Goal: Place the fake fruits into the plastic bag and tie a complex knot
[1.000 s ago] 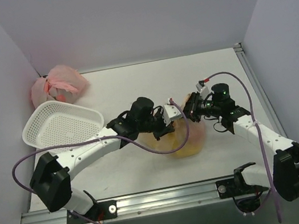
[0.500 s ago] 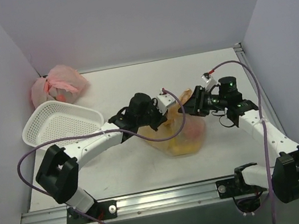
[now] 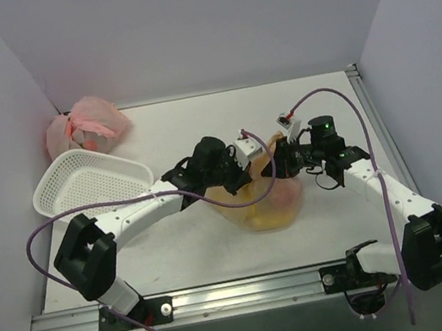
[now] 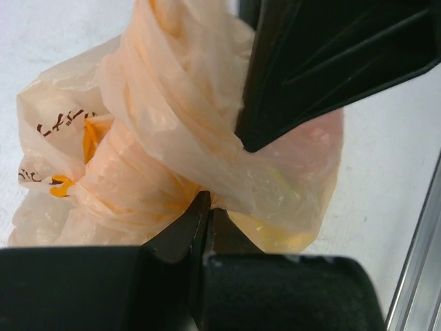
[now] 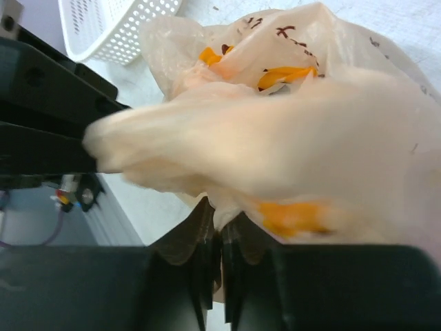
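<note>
1. The plastic bag (image 3: 272, 203) sits on the table (image 3: 313, 102), about mid-table and a bit to the right, betw. the two grippers. It is pale orange and see-through, w/ yellow print and dark lettering.
2. Toy fruit (image 3: 269, 219) is inside the bag. It shows only as a yellow patch low down and a reddish one on the right side. Single pieces can't be made out.
3. The top of the bag is gathered and twisted into thick strands. In the left wrist view one strand wraps across the neck of the bag (image 4: 172, 124).
4. The left gripper (image 3: 246, 175) is at the bag's upper left. In its own view its fingers (image 4: 186, 231) are pressed together w/ a fold of plastic nipped at the tips, so it is clamped on the bag.
5. The right gripper (image 3: 276, 166) is at the bag's upper right, v. near the left one. In its wrist view the gripper (image 5: 219, 224) has almost no gap and plastic runs down into it, so it also grips the bag.
6. The black wedge at upper right of the left wrist view is the right gripper (image 4: 324, 62), its tip touching the plastic.
7. A blurred strand in the right wrist view stretches left toward the left gripper (image 5: 48, 117).
8. A white basket (image 3: 92, 186) lies well apart at the left of the table. A pink bag (image 3: 87, 125) sits in the far-left corner.
</note>
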